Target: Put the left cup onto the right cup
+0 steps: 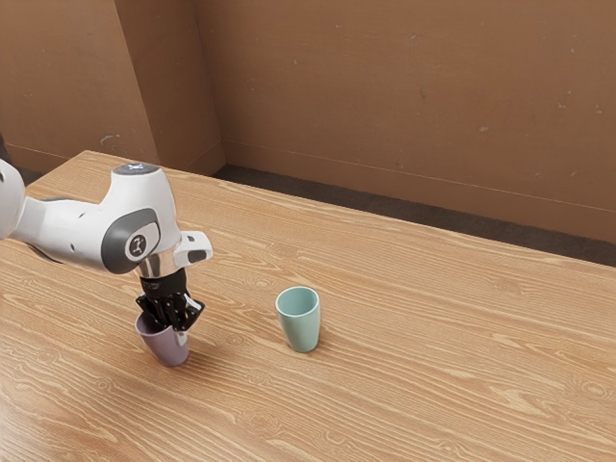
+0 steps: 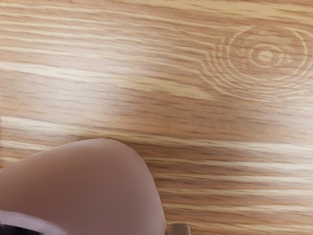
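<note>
purple cup [image 2: 83,191]: right under my hand, tilted; I judge it light, rigid, slick-walled, best taken at the rim.
gripper [image 1: 172,317]: narrow, pinching that cup's rim wall.
teal cup [image 1: 298,319]: upright, near, toward the exterior view's right.
table [image 1: 433,337]: wood; teal cup stands on it.

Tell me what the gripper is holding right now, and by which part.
The gripper holds the purple cup by its upper rim, pinching the cup's wall from above.

matt purple cup [image 1: 166,344], matt teal cup [image 1: 299,320], grained wood table [image 1: 433,318]
</note>
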